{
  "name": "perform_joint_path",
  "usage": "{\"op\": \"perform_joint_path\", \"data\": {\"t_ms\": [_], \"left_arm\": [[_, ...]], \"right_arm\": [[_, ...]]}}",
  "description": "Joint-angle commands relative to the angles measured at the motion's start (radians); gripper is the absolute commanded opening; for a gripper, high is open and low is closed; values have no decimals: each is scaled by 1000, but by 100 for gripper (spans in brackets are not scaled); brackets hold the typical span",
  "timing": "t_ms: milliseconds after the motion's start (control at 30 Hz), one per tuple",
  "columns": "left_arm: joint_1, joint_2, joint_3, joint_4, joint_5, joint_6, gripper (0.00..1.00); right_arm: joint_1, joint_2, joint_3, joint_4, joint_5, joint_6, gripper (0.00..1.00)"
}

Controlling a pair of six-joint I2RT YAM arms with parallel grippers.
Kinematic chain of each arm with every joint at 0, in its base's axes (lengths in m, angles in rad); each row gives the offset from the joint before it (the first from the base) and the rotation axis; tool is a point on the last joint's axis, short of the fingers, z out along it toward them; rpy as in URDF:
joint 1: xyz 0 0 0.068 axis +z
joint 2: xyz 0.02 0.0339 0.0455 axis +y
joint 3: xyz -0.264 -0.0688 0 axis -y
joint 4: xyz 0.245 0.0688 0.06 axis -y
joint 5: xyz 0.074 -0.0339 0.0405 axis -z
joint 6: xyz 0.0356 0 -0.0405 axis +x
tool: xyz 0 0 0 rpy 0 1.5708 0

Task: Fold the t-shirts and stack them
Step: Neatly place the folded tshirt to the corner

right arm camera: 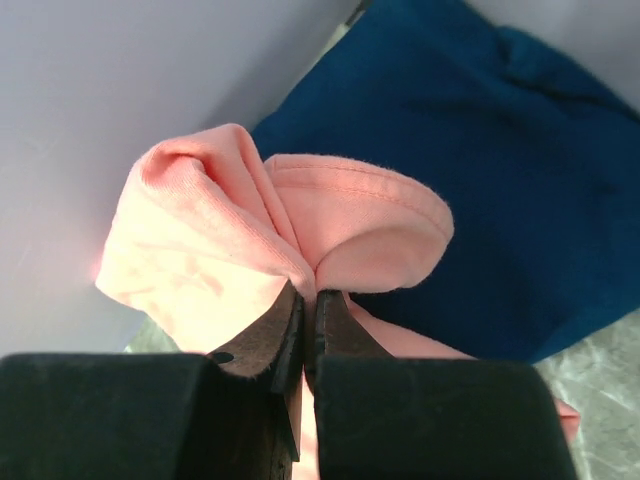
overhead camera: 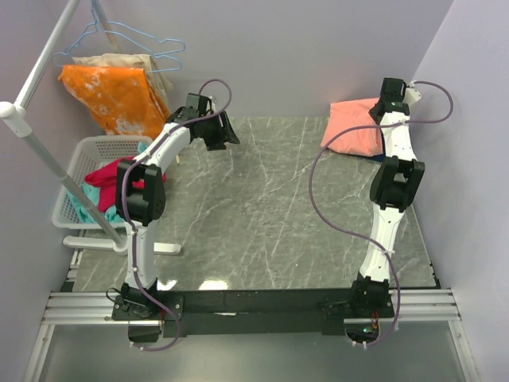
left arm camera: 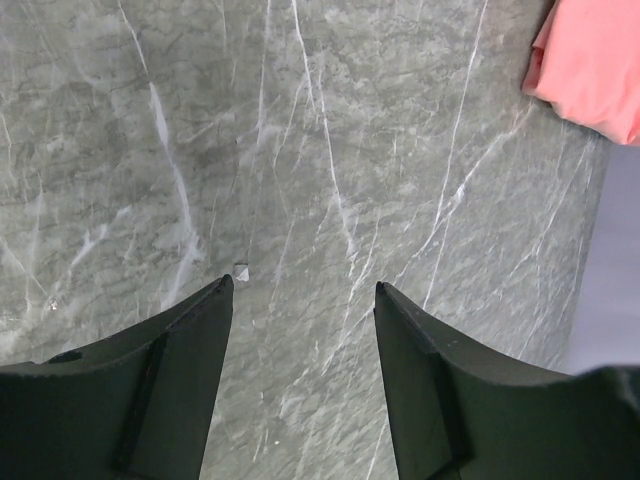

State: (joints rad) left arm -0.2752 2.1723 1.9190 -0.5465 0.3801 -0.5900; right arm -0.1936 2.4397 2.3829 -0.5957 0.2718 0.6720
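Upper right, the right pincer (right arm camera: 308, 300) clamps a fold of the soft salmon-pink cotton t-shirt (right arm camera: 200, 240) lying over the dark navy t-shirt (right arm camera: 480, 150); the left pincer (left arm camera: 302, 285) gapes empty.

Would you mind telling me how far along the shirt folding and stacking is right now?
Looks done: the pink shirt sits bundled in the far right corner, apparently on the navy shirt. In hand: the right gripper is shut on a pinch of pink fabric; the left gripper hangs open above the table. Left: probably releasing and tidying the pink fold; how neatly the navy is folded is hidden.
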Motion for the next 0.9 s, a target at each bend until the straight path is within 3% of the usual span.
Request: {"op": "perform_joint_path", "data": {"t_ms": [0, 733, 800, 833, 867], "left_arm": [[-2, 3, 43, 0, 13, -2, 64], [-27, 34, 83, -6, -7, -21, 64], [-28, 37, 84, -6, -9, -22, 64], [-30, 37, 84, -4, -9, -24, 64], [-30, 37, 84, -4, -10, -24, 64]], "right_arm": [[-15, -8, 48, 36, 109, -5, 0], [-99, 36, 68, 33, 198, -31, 0], [-101, 45, 62, 31, 178, -31, 10], [-101, 39, 38, 37, 170, -31, 26], [-101, 33, 26, 46, 161, -31, 36]]}}
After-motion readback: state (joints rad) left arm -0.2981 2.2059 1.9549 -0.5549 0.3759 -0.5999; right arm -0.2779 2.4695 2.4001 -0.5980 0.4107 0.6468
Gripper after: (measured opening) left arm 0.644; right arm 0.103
